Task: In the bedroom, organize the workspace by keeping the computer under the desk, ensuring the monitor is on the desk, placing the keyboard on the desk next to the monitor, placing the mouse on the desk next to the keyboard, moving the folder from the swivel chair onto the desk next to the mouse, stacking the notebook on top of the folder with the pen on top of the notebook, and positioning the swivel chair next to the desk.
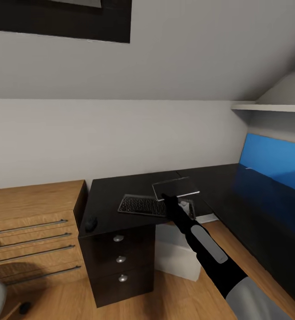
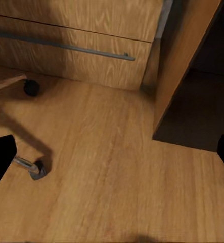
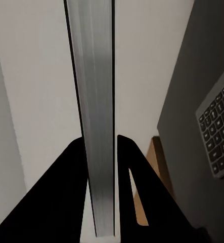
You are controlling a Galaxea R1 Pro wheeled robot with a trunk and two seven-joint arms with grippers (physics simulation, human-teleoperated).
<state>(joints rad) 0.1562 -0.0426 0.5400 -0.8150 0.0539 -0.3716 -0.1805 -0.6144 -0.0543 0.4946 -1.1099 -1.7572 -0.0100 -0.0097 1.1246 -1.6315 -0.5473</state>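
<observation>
We see the right gripper (image 3: 99, 152) clamped on a thin, flat grey folder (image 1: 175, 187), held above the glossy black desk (image 1: 107, 195) just beyond the keyboard (image 1: 141, 205). The slim grey keyboard, with dark keys, lies flat by the desk's front edge; the small dark rounded mouse (image 1: 91, 222) sits at the front corner beside it. Bare desktop remains behind the keyboard. The left gripper (image 2: 112, 152) hangs spread open over wood-grain floor near a chrome caster leg (image 2: 30, 167).
</observation>
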